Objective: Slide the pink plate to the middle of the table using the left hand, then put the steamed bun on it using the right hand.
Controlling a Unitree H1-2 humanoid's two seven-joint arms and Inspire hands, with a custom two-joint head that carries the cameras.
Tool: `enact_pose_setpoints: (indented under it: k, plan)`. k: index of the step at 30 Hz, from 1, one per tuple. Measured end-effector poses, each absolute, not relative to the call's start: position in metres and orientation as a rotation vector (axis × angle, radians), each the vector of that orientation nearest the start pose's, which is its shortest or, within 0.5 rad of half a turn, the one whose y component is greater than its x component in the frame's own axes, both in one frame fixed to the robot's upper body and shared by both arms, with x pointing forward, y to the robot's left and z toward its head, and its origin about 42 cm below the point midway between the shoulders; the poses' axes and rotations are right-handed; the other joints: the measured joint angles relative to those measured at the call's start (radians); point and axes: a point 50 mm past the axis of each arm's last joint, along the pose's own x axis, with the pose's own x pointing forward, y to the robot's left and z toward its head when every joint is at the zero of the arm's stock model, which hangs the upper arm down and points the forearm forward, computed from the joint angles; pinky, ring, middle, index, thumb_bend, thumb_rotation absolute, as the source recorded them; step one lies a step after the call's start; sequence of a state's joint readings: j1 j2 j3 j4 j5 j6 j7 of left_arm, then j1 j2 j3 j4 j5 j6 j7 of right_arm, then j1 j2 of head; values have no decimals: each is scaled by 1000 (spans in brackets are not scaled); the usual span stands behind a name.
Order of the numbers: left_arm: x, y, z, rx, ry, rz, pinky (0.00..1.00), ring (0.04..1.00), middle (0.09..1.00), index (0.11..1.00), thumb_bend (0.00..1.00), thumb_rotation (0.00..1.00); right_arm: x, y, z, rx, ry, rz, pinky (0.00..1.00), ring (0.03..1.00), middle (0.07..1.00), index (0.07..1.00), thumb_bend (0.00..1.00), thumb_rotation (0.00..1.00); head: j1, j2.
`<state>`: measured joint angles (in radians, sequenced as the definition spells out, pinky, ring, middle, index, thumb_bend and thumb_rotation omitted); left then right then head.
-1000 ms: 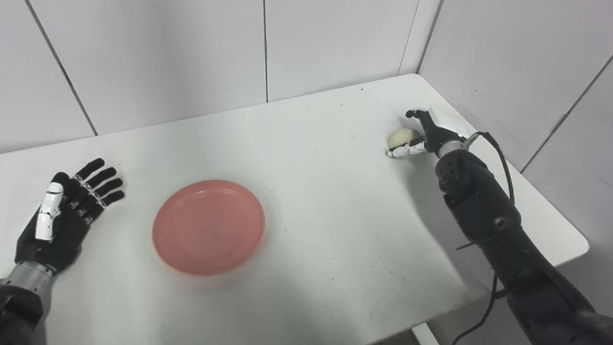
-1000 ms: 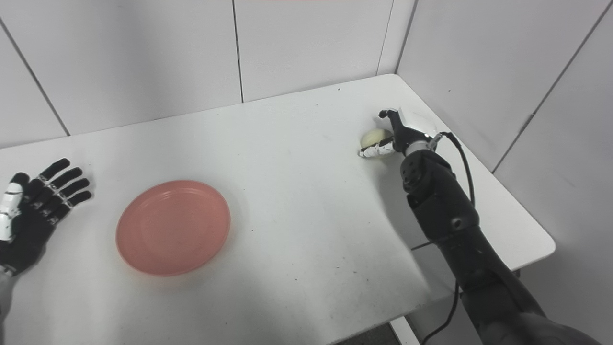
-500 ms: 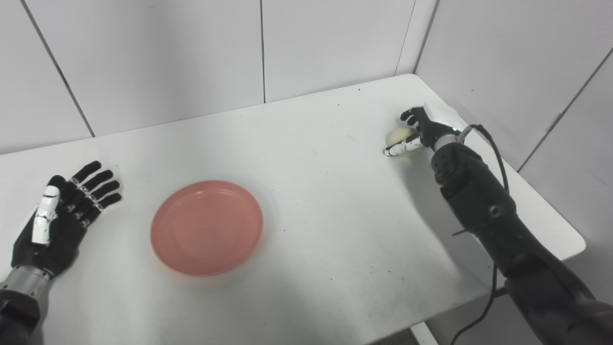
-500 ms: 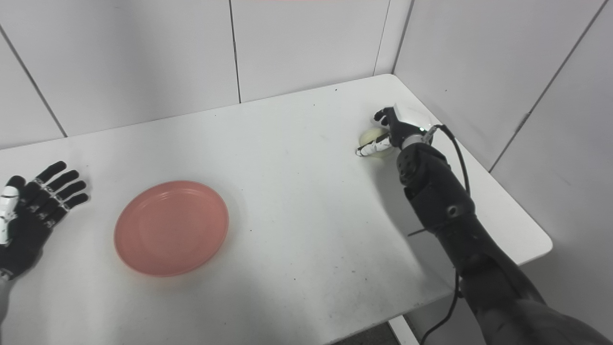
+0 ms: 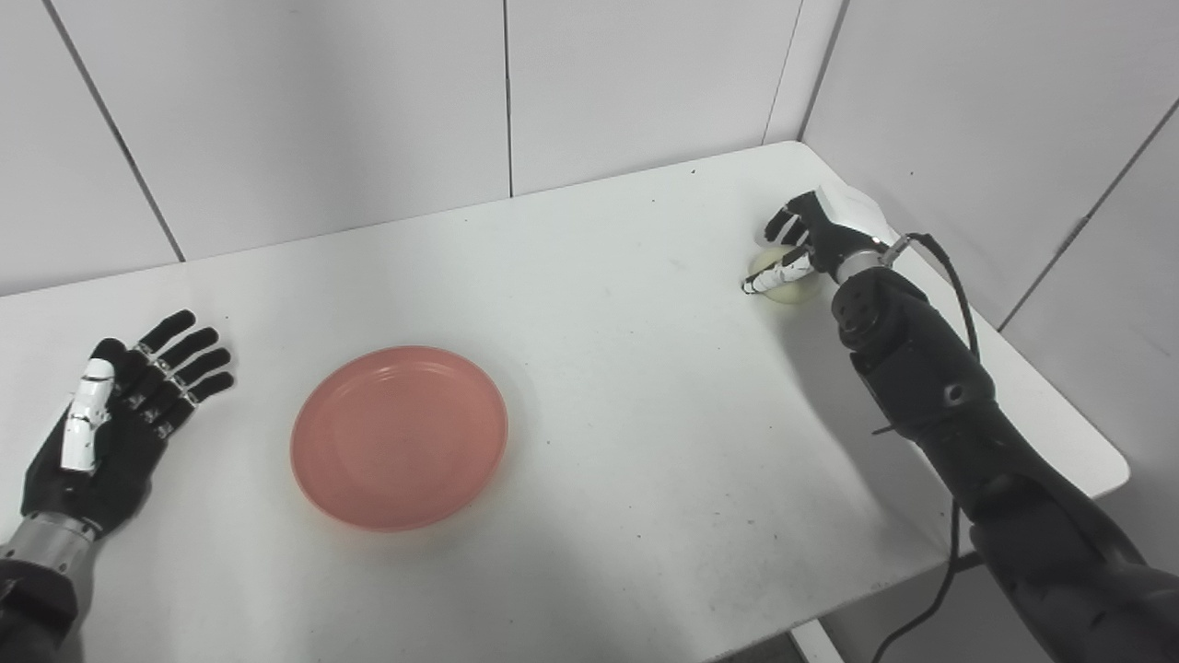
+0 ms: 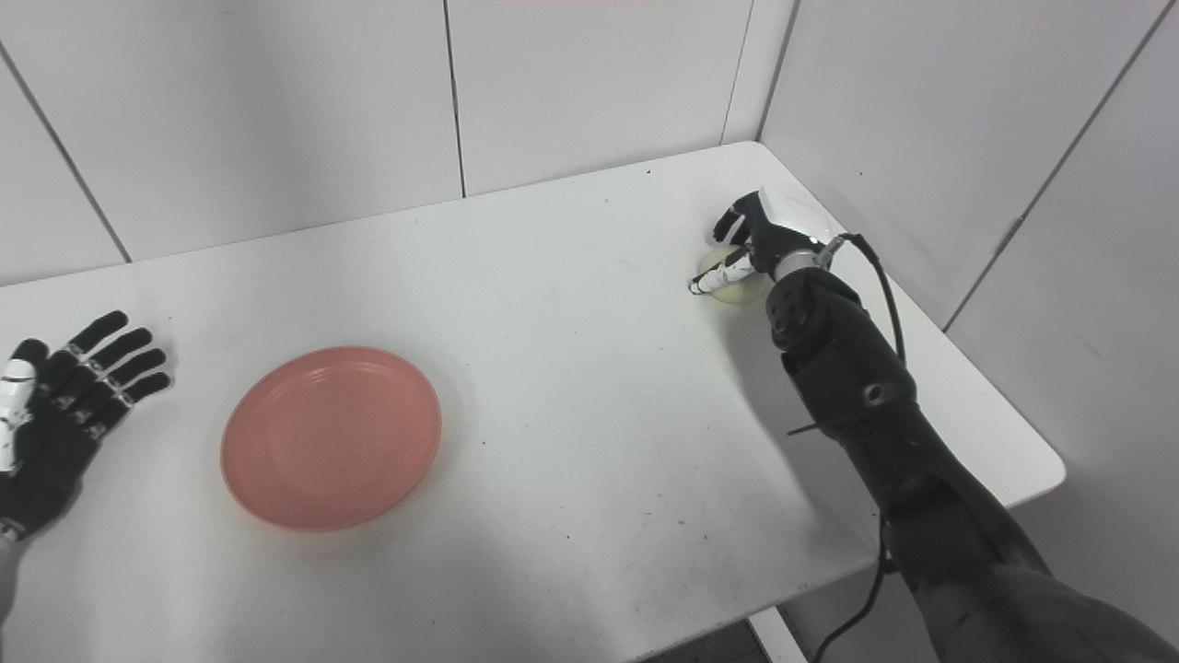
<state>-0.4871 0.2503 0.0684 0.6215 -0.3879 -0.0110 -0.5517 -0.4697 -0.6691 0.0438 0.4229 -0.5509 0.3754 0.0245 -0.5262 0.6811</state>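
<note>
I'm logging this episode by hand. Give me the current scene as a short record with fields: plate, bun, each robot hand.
plate: pink plate, empty, left of the table's middle
bun: near the far right corner, on the table
left robot hand: open, flat on the table, left of the plate, apart from it
right robot hand: over the bun, fingers curling round it; firm grip unclear

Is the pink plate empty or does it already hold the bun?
Empty. The pink plate shows only bare surface; the steamed bun sits far right on the table, under the right robot hand.
</note>
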Motion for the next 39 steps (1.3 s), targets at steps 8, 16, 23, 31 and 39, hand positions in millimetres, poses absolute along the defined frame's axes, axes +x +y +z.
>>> enact_pose_setpoints:
  k: [8,16,23,31,39]
  plan:
    - [430,279,119,-192,49,-459,795,814,826,811,607,880,412,-459,219,-1151,316,-340,573,482,477,510,525,0,2,-2]
    - [430,279,119,-192,50,-462,805,820,831,817,605,881,404,-455,220,-1143,295,-325,600,463,461,531,522,0,5,-3]
    - [431,279,118,-193,53,-461,796,817,831,812,593,895,396,-436,241,-1155,234,-319,476,458,456,535,521,0,17,-6]
    - [431,274,118,-195,51,-453,808,826,841,823,585,915,381,-398,295,-1214,84,-322,460,456,463,533,521,0,41,-12]
    - [431,266,119,-190,48,-454,814,831,850,832,568,935,377,-367,306,-1210,52,-269,363,433,459,533,520,0,83,-17]
